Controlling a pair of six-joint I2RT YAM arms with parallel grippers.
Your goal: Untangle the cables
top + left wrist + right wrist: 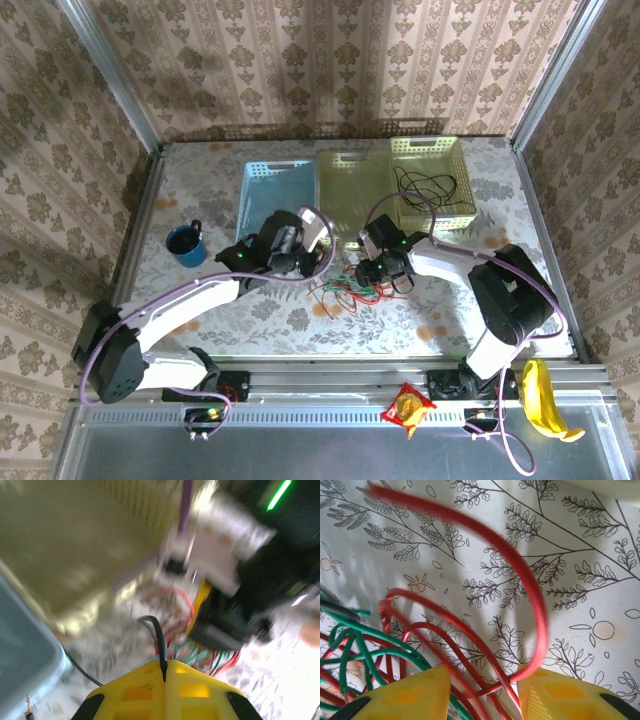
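Observation:
A tangle of red and green cables [348,290] lies on the table between my two grippers. My left gripper [312,262] reaches in from the left. In the left wrist view its yellow fingers [150,690] are pressed together on a black cable [159,635] that arches up out of the seam toward the red and green strands [215,661]. My right gripper [378,276] stands over the right side of the pile. Its yellow fingertips [415,696] stand apart, and red cable loops [520,570] run through the gap beside green cable [365,645]. The left wrist view is blurred.
Behind the pile stand a blue basket [250,200], a pale yellow basket [350,160] and a green basket [455,150] holding a loose black cable [425,188]. A blue mug [186,245] sits at the left. A snack packet [408,408] and a banana [545,400] lie on the front ledge.

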